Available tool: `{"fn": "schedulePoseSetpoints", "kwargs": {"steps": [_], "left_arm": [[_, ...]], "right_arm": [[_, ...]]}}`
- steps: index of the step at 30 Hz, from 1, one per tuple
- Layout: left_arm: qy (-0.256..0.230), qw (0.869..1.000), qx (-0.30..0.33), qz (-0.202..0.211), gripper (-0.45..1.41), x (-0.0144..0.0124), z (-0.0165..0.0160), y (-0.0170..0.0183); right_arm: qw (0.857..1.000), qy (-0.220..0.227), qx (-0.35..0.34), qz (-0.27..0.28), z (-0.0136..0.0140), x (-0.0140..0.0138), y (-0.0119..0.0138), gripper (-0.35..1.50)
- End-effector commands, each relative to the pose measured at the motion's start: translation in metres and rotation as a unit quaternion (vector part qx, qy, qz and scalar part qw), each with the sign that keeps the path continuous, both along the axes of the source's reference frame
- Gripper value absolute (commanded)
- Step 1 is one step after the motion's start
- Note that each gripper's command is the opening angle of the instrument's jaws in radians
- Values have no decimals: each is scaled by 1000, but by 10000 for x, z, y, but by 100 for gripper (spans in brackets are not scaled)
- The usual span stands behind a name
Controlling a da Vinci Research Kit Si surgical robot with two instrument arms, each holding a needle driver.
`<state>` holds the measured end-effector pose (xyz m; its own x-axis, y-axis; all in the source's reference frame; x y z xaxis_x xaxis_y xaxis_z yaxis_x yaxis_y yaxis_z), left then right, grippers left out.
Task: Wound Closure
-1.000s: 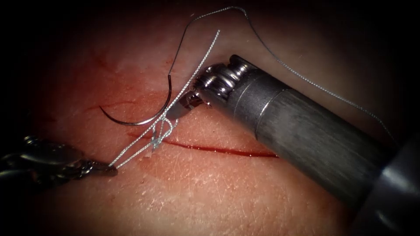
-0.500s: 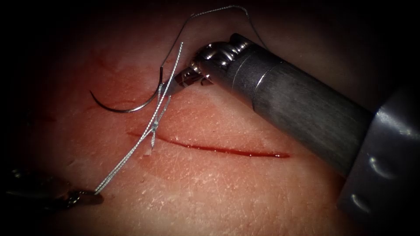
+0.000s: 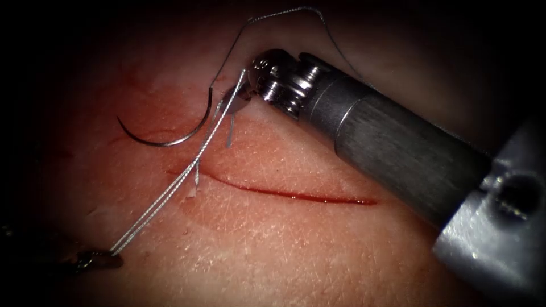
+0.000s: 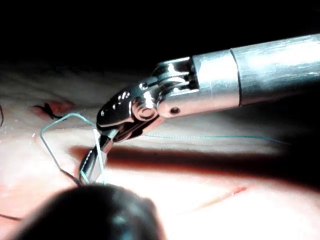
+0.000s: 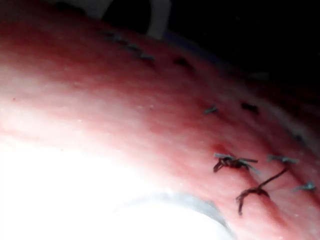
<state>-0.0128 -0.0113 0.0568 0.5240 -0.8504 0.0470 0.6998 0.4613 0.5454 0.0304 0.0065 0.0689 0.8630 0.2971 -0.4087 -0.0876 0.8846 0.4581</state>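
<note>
Pink tissue [image 3: 296, 250] is carrying a red cut [image 3: 284, 194] across its middle. Above the cut's left end, the needle [image 3: 165, 139] is lying free on the tissue. Both tools are gripping thread [image 3: 170, 190]: right tool [image 3: 236, 99] above the cut, left tool [image 3: 105, 260] below it.

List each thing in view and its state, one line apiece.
Curved steel needle: lying free on the tissue above the cut, held by neither tool.
Pale braided thread: stretched taut between both hands across the cut.
Right metal hand: shut on the thread.
Left dark hand: shut on the thread.
Thin red cut: open to the right of the thread crossing.
</note>
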Motion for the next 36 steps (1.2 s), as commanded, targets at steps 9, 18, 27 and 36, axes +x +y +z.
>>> {"fn": "schedulePoseSetpoints", "kwargs": {"steps": [9,18,27,36], "left_arm": [[-6,1000,22,13,-45,-5,5,-10],[-5,999,29,19,-45,-9,15,-19],[-30,999,20,6,-45,-13,6,0],[-240,960,-9,-143,-45,-45,-55,99]], "right_arm": [[999,-36,-15,24,11,-4,1,-35],[998,-42,-9,42,26,-27,-6,-35],[997,-26,5,66,15,-24,-10,-15],[992,-11,-17,128,-63,-46,-16,54]]}}
